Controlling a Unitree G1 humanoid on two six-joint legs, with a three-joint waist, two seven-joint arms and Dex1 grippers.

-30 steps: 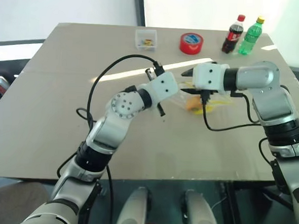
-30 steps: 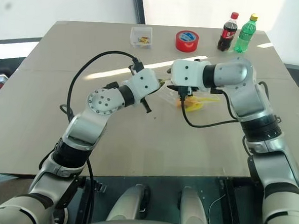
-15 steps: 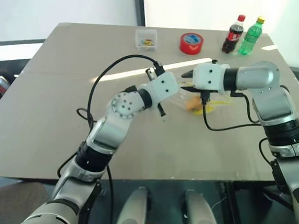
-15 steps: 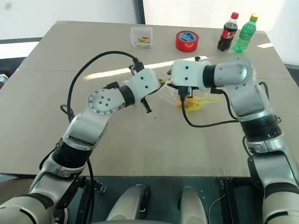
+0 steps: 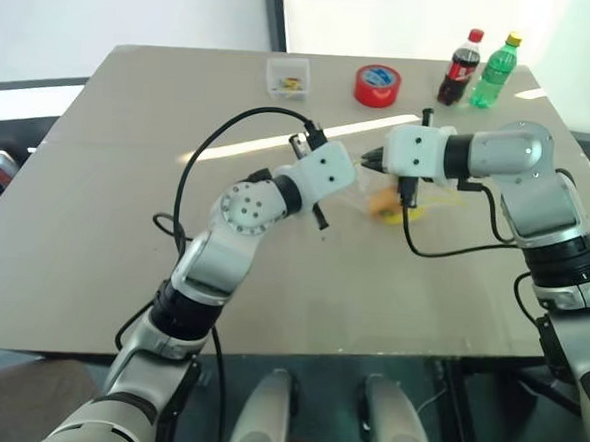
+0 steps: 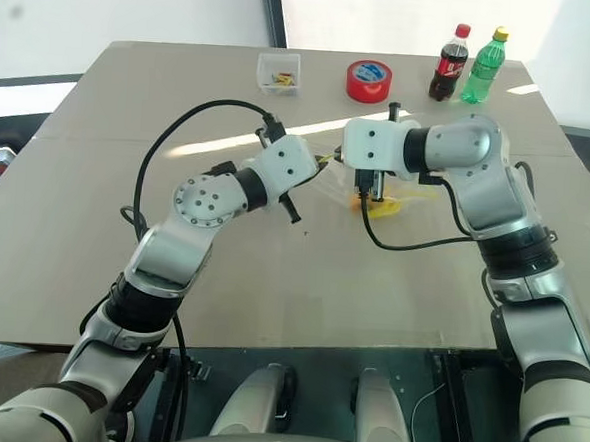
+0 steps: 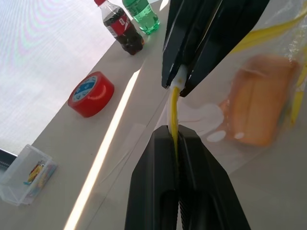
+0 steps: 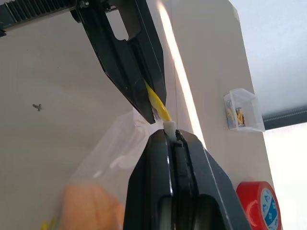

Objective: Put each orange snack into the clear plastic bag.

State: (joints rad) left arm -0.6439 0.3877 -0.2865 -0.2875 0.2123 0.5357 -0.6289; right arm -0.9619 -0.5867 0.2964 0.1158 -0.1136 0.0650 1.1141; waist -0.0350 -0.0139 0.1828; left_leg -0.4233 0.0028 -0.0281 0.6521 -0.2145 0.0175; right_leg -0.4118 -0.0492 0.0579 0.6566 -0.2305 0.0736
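Clear crinkly plastic bag with a yellow strip hangs over the tan table between both arms in the head views; from the left wrist, the left gripper is clamped on the strip, an orange snack inside; from the right wrist, the right gripper pinches it too.

You have a thin, glossy clear plastic bag with a yellow strip, a glossy orange snack inside, over a smooth matt counter.
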